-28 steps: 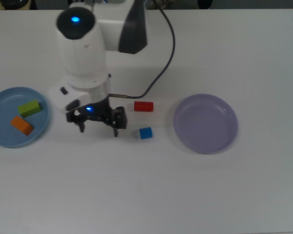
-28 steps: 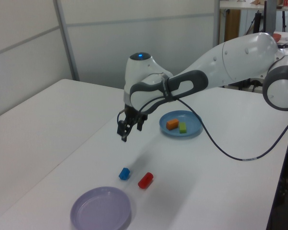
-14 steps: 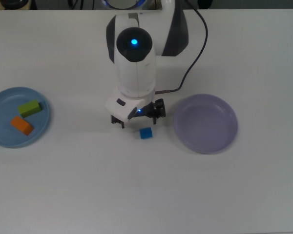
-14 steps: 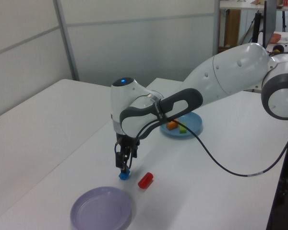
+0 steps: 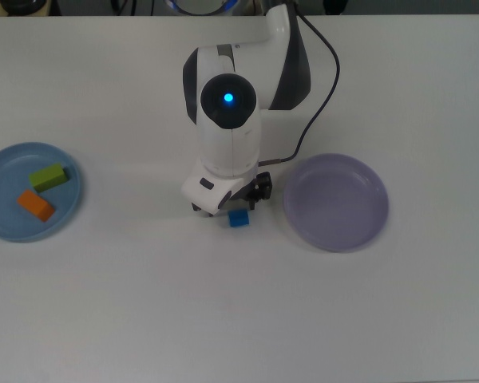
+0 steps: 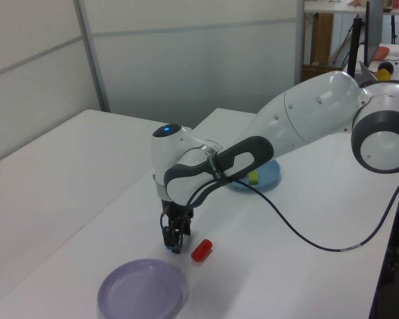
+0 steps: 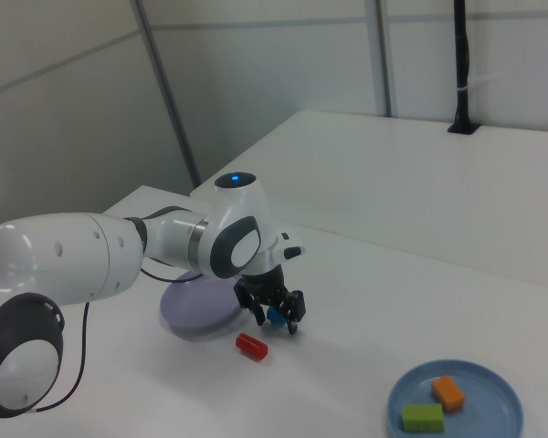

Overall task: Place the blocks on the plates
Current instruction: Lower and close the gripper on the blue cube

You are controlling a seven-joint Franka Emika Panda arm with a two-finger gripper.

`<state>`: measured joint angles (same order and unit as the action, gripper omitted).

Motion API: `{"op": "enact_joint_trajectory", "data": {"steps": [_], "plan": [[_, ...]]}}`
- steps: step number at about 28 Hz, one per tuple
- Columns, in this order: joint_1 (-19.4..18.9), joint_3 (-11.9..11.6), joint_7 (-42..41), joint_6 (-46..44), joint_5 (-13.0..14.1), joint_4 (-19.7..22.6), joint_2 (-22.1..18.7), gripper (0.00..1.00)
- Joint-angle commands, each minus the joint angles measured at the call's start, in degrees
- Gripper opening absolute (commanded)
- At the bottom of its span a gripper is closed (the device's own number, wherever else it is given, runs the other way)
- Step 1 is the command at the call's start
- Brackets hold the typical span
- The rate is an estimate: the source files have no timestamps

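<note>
The blue cube [image 5: 239, 218] lies on the white table between the two plates, and in the right view the blue cube [image 7: 275, 316] sits between my fingers. My gripper [image 7: 276, 318] is low over it and open, one finger on each side. In the left view the gripper [image 6: 175, 243] hides the cube. The red block [image 7: 251, 346] lies on the table beside the gripper and shows as the red block [image 6: 201, 250]; the arm covers it in the top view. The light blue plate [image 5: 4, 227] holds the green block [image 5: 48, 175] and the orange block [image 5: 36, 205]. The lavender plate [image 5: 335, 231] holds nothing.
The arm's white body [image 5: 227, 120] reaches in from the top view's upper edge, and a black cable [image 5: 323, 88] loops beside it. In the left view a grey wall panel [image 6: 186, 53] stands behind the table.
My gripper has come down and across from beside the blue cube until its fingers flank it near the table. The blocks and plates have not moved.
</note>
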<state>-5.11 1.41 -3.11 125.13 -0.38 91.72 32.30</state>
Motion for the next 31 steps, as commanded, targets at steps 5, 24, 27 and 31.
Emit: {"op": "enact_joint_trajectory", "data": {"steps": [5, 24, 27, 31], "plan": [[-1.0, -0.1, -1.9, 1.0, 0.2, -2.1, 0.0, 0.46], [-1.0, 0.6, -4.8, 3.5, -3.1, -2.8, 0.1, 0.4], [-1.0, 0.6, -4.7, 3.5, -3.2, -2.8, 0.8, 0.56], [-2.2, 0.7, -4.7, 3.5, -3.5, -2.7, 0.9, 0.49]]}}
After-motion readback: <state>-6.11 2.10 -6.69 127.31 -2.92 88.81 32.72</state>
